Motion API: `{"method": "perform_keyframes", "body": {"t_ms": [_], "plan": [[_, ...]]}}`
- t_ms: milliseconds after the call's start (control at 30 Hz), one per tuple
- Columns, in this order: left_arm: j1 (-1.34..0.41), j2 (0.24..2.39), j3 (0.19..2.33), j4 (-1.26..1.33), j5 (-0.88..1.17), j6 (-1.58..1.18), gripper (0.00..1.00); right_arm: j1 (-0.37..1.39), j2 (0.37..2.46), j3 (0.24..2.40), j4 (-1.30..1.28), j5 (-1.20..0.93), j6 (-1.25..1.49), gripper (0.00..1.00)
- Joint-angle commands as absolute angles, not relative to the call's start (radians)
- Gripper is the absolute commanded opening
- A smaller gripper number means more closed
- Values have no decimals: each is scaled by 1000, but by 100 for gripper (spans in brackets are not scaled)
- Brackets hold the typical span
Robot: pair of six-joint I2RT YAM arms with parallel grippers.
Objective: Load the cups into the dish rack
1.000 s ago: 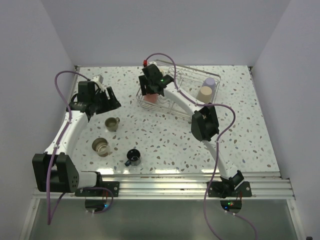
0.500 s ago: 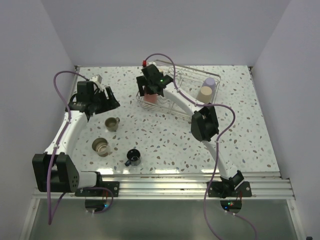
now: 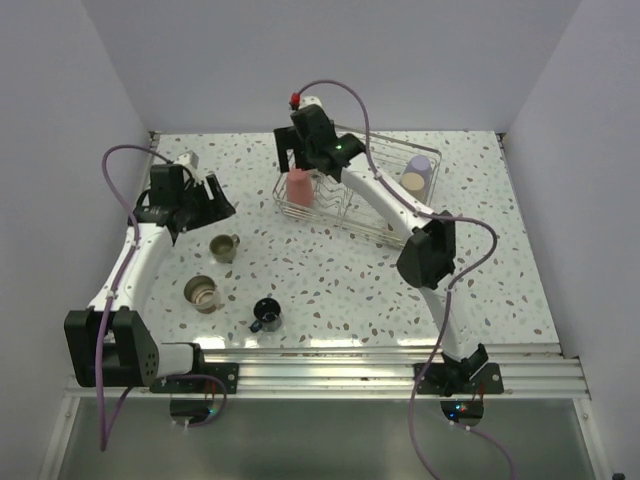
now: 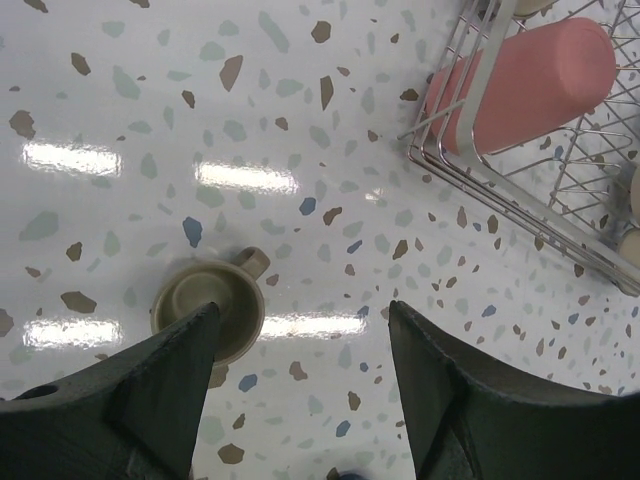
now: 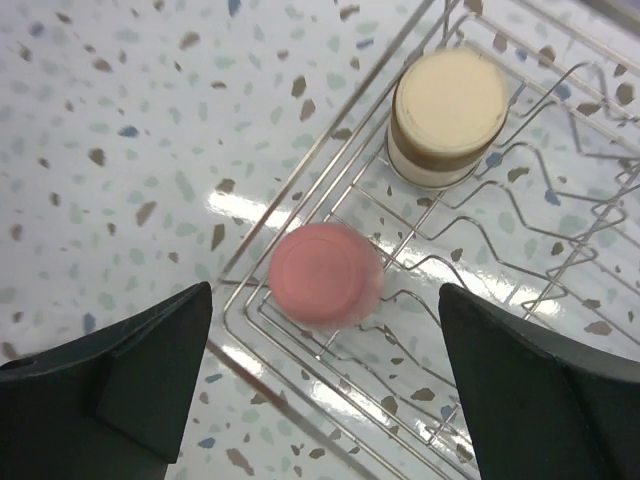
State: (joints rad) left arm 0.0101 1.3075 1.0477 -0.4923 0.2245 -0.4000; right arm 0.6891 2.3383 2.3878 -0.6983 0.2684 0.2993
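I'm looking down on a glossy white table (image 3: 330, 270) speckled with grey, brown and blue chips, boxed in by plain pale walls (image 3: 330, 60); ceiling lights glare off it in streaks.

The dish rack (image 3: 372, 160) sits toward the far side, a rectangular basket of thin shiny wire with bent prongs inside. In the rack's left near corner stands a smooth matte coral-pink cup (image 3: 299, 187), showing a flat closed end upward; it looks blurred in my right wrist view. Just beside it in the rack is a short cream cup (image 5: 447, 115) with a darker band. At the rack's right end are a tall beige cup (image 3: 411, 182) and a lavender cup (image 3: 420, 165), close together.

Left of the rack, on the bare table, a dull grey-beige handled cup (image 3: 225, 247) stands mouth up. Farther from the rack are a second cup of that kind (image 3: 203, 292) and a small black mug (image 3: 267, 314).

My right gripper (image 3: 300, 160) hangs above the pink cup with its fingers spread wide, gripping nothing. My left gripper (image 3: 215, 200), left of the rack, is also spread and empty, above the handled cup.
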Motion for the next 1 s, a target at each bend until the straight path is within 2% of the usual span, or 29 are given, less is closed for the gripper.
{"method": "perform_keyframes", "body": {"t_ms": [0, 133, 200, 300, 600, 833, 967], "plan": [[21, 1269, 1017, -485, 192, -408, 72, 698, 2111, 2444, -678, 271, 305, 98], [21, 1272, 973, -495, 184, -433, 67, 695, 1989, 2389, -680, 265, 298, 99], [20, 1273, 931, -495, 183, -448, 61, 695, 1936, 2315, -666, 276, 293, 99], [17, 1279, 869, -479, 187, -468, 58, 693, 1839, 2221, -653, 282, 290, 98], [-44, 1373, 825, -399, 176, -508, 57, 677, 1717, 2062, -657, 275, 305, 99], [-61, 1454, 873, -393, 138, -502, 55, 667, 1672, 2006, -655, 261, 313, 98], [-71, 1419, 948, -455, 130, -508, 54, 664, 1663, 1991, -653, 255, 314, 99]]}}
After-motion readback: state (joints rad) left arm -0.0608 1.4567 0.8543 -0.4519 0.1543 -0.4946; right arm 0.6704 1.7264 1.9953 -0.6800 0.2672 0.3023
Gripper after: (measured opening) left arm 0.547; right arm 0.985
